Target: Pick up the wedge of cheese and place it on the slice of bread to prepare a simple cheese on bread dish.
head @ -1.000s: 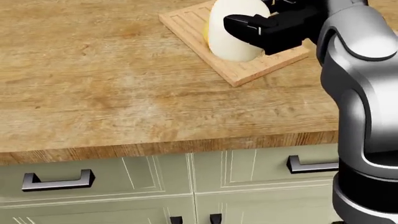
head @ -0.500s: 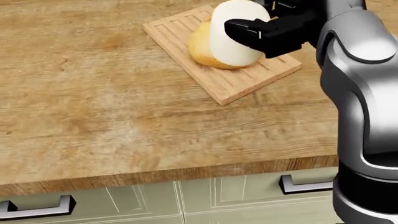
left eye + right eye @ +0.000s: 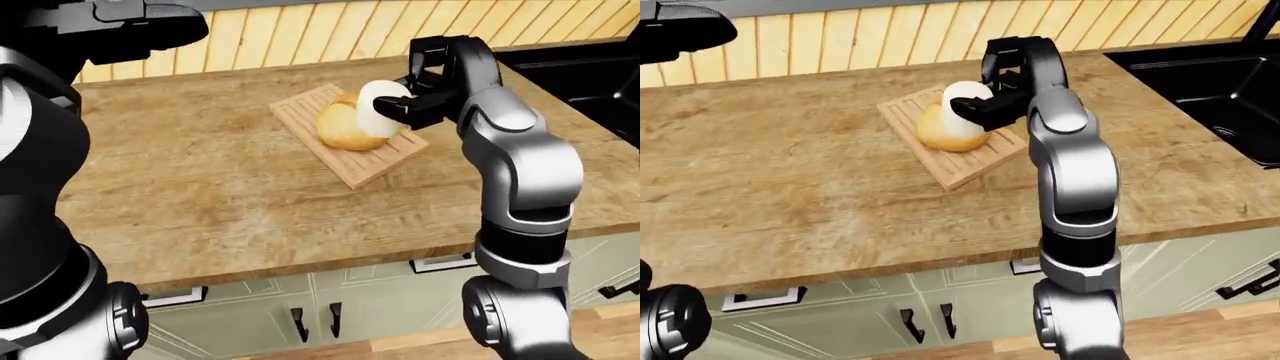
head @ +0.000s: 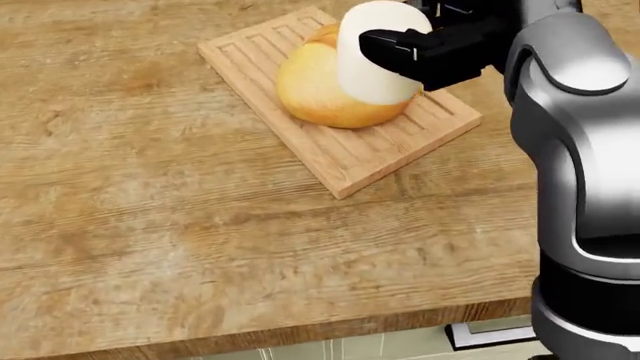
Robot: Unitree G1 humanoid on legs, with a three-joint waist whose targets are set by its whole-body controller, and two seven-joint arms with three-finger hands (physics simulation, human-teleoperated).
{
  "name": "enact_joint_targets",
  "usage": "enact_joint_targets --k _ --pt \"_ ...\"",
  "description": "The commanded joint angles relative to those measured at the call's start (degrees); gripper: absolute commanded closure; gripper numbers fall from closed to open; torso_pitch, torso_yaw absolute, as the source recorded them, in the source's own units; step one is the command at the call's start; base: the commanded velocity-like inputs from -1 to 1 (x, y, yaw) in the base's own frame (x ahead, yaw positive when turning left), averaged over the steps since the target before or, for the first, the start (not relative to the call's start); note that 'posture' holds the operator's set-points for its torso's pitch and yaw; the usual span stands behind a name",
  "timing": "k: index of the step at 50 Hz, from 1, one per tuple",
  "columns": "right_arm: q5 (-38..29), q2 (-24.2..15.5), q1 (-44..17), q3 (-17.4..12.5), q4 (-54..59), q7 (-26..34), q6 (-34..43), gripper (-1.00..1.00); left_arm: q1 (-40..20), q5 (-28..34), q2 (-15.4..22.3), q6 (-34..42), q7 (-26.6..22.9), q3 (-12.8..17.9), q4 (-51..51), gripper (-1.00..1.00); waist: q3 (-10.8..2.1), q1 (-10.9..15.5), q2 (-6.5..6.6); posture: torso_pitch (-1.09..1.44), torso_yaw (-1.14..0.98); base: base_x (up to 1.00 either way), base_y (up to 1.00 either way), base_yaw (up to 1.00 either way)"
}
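The pale cheese wedge (image 4: 368, 66) is held upright in my right hand (image 4: 432, 46), whose black fingers (image 4: 400, 46) close round it. It stands over the right part of the golden bread slice (image 4: 318, 94), which lies on a wooden cutting board (image 4: 345, 157). I cannot tell if the cheese touches the bread. My left arm (image 3: 110, 34) is raised at the upper left of the left-eye view, away from the board; its hand does not show.
The board lies on a long wooden counter (image 3: 200, 195) with pale green drawers (image 3: 380, 292) below. A black sink (image 3: 1210, 82) is set in the counter at the right. A wood-slat wall (image 3: 840, 37) runs behind.
The head view has shifted, so the board and bread now sit lower and further left. More of the bread shows to the left of the cheese. The hand still grips the cheese.
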Motion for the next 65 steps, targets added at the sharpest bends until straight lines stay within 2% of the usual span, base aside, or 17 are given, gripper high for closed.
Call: enact_joint_targets --k 1,2,5,10,15,28,33,35,39,65 --pt "0.6 -0.1 -3.1 -0.2 -2.4 0.0 -2.7 1.00 -1.2 1.0 0.5 -1.3 0.0 0.8 -0.9 -1.00 -1.94 0.0 -0.30 0.00 0.00 0.00 0.00 0.00" --pt "0.9 0.2 -3.6 -0.8 -1.8 -0.4 -2.7 1.00 -1.2 1.2 0.4 -1.3 -0.1 0.8 -0.9 -1.00 -1.76 0.0 -0.76 0.00 0.00 0.00 0.00 0.00" --pt "0.9 -0.2 -6.8 -0.8 1.0 -1.7 -1.5 1.00 -0.9 2.1 0.3 -2.0 -0.9 1.0 0.0 -1.00 -2.76 -0.1 -1.00 0.00 0.00 0.00 0.00 0.00" --pt "-0.5 -2.5 -12.5 1.0 8.1 0.1 -0.6 1.00 -0.8 2.8 -0.3 -1.8 -1.2 0.8 -0.2 -1.00 -2.97 0.2 -1.39 0.00 0.00 0.00 0.00 0.00" --pt "-2.3 -3.5 -21.4 0.2 21.7 1.4 -4.3 1.00 -0.7 3.4 -0.5 -2.1 -1.6 1.0 0.4 -1.00 -3.03 0.1 -1.44 0.00 0.00 0.00 0.00 0.00" --pt "-3.0 -5.6 -33.3 -0.8 54.8 0.4 -20.4 1.00 -0.3 5.6 -1.8 -2.4 -2.9 0.3 0.3 -1.00 -2.79 0.0 -1.03 0.00 0.00 0.00 0.00 0.00" --pt "-3.0 -5.4 -34.7 -1.1 62.1 -1.4 -26.1 1.00 -0.4 5.8 -1.9 -1.8 -2.9 0.4 -0.2 -1.00 -2.62 0.0 -0.85 0.00 0.00 0.00 0.00 0.00" --pt "-1.4 -5.0 -34.9 -2.3 63.9 -2.1 -28.6 1.00 -0.4 5.9 -2.0 -1.8 -3.0 0.4 -0.2 -1.00 -2.58 -0.1 -0.79 0.00 0.00 0.00 0.00 0.00" --pt "0.1 -4.4 -34.4 -2.1 67.3 -2.5 -32.3 1.00 -0.5 6.4 -2.3 -2.1 -3.3 0.2 0.0 -1.00 -2.57 -0.1 -0.76 0.00 0.00 0.00 0.00 0.00" --pt "1.5 -2.6 -34.5 -1.0 71.0 -2.6 -35.8 1.00 -0.7 6.6 -2.3 -1.8 -3.7 0.7 0.2 -1.00 -2.94 0.2 -0.89 0.00 0.00 0.00 0.00 0.00"
